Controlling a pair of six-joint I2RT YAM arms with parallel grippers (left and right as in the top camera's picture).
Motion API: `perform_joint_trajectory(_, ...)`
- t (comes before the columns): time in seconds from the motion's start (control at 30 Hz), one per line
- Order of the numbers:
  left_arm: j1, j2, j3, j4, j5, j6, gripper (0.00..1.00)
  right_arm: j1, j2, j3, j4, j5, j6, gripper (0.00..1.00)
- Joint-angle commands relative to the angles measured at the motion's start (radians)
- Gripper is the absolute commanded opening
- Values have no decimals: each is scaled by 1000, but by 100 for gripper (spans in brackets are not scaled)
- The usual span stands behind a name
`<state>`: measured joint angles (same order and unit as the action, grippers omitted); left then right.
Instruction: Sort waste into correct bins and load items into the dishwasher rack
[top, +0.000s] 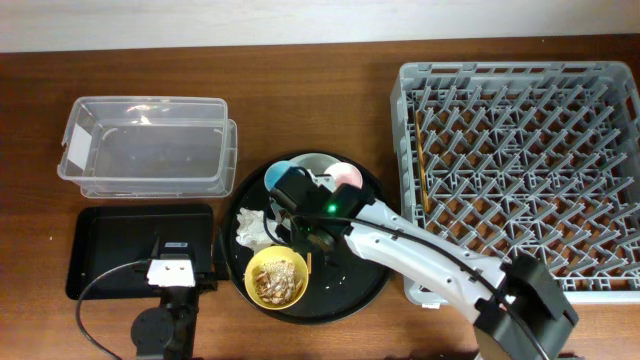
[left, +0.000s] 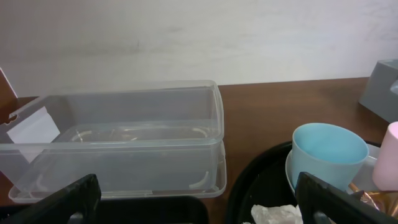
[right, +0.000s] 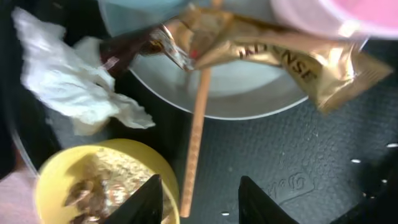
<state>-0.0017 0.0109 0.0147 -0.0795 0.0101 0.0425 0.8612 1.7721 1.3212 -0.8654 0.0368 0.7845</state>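
Note:
My right gripper (top: 306, 236) is open low over the round black tray, its fingers (right: 199, 199) on either side of a thin gold utensil (right: 196, 137). The gold foil wrapper (right: 280, 53) lies on the grey plate (right: 249, 93) under the pink cup (right: 329, 15). Crumpled white tissue (top: 252, 228) lies left of the gripper. The yellow bowl (top: 250, 275) holds beige food scraps (top: 278, 280). The light-blue cup (top: 283, 175) and pink cup (top: 347, 176) stand at the tray's far side. My left gripper (top: 172, 270) is open and empty over the flat black tray (top: 120, 240). The clear tub (top: 150, 150) is empty.
The grey dishwasher rack (top: 400, 150) fills the right side, with one gold utensil (top: 424, 170) lying in its left part. The large round black tray (top: 350, 270) sits mid-table between the bins and the rack. My right arm reaches from the lower right across the tray.

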Motion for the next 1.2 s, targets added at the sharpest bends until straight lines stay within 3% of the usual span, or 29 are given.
perform_joint_trajectory(0.0,-2,-6,-6,0,-7,16,99,3,3,-107,127,-45,18,36)
perform_joint_trajectory(0.33,-2,-6,-6,0,-7,16,99,3,11,-233,309,-55,44,33)
perform_joint_trajectory(0.47,-2,-6,-6,0,-7,16,100,3,47,-233,313,-52,44,16)
perform_joint_trajectory(0.63,-2,-6,-6,0,-7,16,99,3,32,-227,297,-56,43,6)
perform_joint_trajectory(0.8,-2,-6,-6,0,-7,16,99,3,-62,-223,255,-51,24,6)
perform_joint_trajectory(1.17,-2,-6,-6,0,-7,16,100,3,-74,-142,210,-71,13,6)
